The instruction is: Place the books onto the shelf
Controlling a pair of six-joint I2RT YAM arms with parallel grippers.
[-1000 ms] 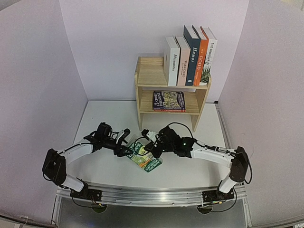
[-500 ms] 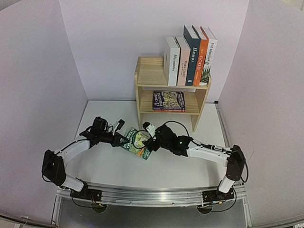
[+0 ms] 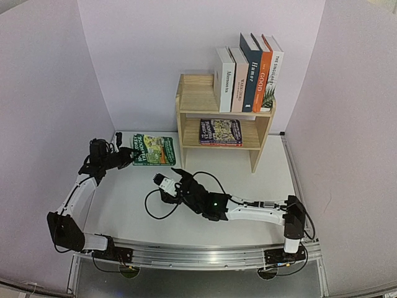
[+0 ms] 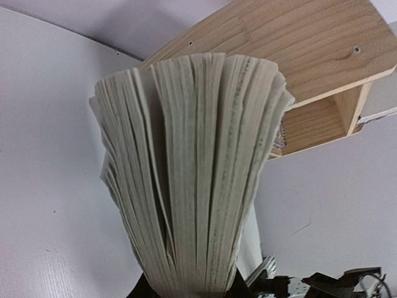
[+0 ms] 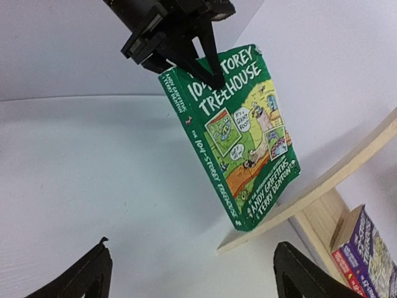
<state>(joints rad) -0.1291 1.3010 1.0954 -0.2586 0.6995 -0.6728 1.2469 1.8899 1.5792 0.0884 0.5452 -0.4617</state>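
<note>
Book (image 5: pixel 239 136) in left tool (image 3: pixel 130 154) reads "104-Storey Treehouse", Andy Griffiths, Terry Denton.

Shelf: one shelf (image 3: pixel 195 99) is standing, showing two tiers.
Upright books: five upright books (image 3: pixel 248 74) are standing in a row on the top tier.
Flat books: one flat stack (image 3: pixel 220 131) is lying on the lower tier, with two books seeming to show and their edges being hard to separate.
Green book: one green book (image 5: pixel 242 143) is being held.
Grippers: two are showing, left gripper (image 3: pixel 131 154) and right gripper (image 3: pixel 164 184).
</note>
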